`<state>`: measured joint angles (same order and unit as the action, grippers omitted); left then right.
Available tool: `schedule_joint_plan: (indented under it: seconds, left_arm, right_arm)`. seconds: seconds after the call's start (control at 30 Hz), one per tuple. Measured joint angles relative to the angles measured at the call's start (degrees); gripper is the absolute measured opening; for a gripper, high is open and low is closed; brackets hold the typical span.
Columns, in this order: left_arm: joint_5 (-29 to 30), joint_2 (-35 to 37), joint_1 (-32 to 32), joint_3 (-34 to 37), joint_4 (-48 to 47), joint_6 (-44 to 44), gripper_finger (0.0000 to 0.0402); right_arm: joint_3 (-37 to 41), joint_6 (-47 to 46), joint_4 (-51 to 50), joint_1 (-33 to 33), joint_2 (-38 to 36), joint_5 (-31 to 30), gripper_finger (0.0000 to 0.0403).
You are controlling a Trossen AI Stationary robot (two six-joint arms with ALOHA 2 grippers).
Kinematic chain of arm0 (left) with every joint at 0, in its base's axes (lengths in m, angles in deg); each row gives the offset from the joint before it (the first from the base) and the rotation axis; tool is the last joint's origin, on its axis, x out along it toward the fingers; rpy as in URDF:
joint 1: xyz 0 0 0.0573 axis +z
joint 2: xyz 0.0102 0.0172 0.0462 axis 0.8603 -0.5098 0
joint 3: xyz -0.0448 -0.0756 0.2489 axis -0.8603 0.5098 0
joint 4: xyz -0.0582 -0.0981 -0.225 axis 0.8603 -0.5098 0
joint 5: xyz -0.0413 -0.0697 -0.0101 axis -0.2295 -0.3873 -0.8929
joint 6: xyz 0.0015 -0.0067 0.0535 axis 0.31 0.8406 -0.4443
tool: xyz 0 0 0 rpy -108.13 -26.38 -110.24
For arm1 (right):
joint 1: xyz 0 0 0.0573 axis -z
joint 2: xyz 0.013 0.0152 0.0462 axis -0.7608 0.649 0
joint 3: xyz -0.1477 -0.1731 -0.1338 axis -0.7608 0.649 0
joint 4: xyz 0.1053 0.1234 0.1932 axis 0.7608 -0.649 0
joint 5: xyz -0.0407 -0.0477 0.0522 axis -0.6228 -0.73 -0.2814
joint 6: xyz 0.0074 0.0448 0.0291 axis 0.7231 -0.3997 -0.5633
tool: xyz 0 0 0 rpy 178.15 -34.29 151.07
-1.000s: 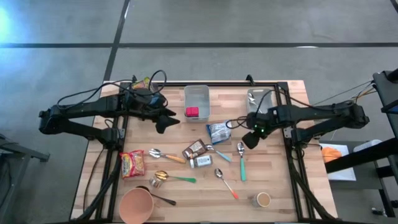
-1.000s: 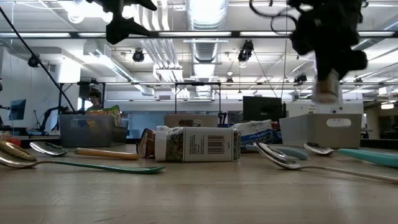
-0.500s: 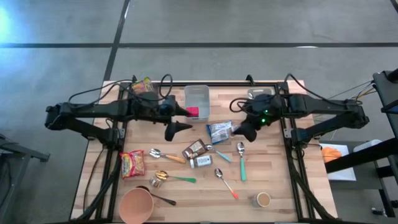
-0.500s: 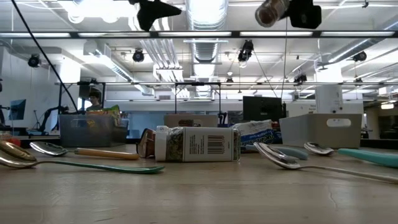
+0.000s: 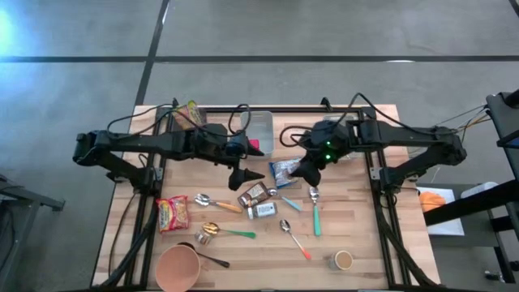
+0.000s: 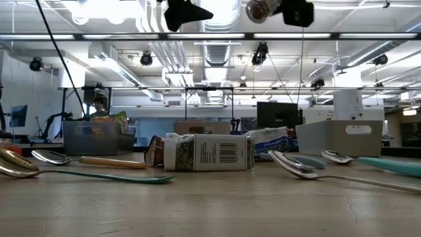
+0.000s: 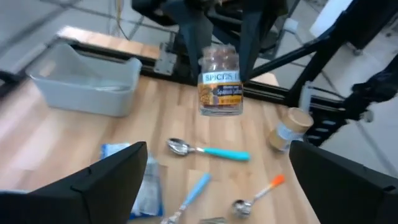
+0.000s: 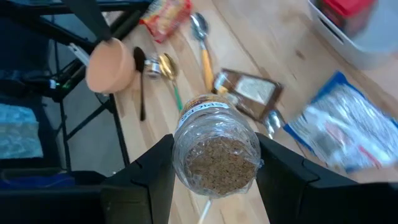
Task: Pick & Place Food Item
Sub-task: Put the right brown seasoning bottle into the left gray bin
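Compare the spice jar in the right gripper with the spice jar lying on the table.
The held spice jar hangs in the air, clamped by the right gripper; the lying spice jar rests on its side on the table, ungripped. The held one stands upright in the left wrist view, label readable; the other shows a barcode. Both are clear jars of brownish seasoning.

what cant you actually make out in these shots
- Spice jar contents: right wrist view shows only brown grains; label partly legible in left wrist view.
- Red item in the grey bin: left arm covers most of it from above.
- Blue packet print: too small.
- Left gripper in the low view: cut off by the top edge.
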<state>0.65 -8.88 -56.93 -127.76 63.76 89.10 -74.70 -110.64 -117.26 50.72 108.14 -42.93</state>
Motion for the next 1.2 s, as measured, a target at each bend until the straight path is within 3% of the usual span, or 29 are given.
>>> schedule_joint_plan:
  seconds: [0.27, 0.5, 0.87, 1.2]
  left_arm:
    - [-4.7, -3.4, 0.0, -2.7, -0.1, 7.1, 0.0399]
    - [-7.8, -3.7, -0.2, -3.0, 0.3, 8.3, 0.0398]
    - [-11.2, -3.7, -0.6, -2.9, 0.8, 8.8, 0.0398]
    - [-12.5, -3.7, -0.6, -2.9, 0.8, 8.8, 0.0394]
  right_arm:
    - [-9.4, 6.9, -0.6, 0.0, 7.3, 2.7, 0.0175]
    - [-14.7, 10.5, -1.1, -0.1, 11.9, 6.0, 0.0175]
    - [-20.6, 13.2, -1.6, 0.0, 16.1, 7.0, 0.0175]
    - [-21.1, 13.4, -0.1, 0.0, 16.2, 7.0, 0.0175]
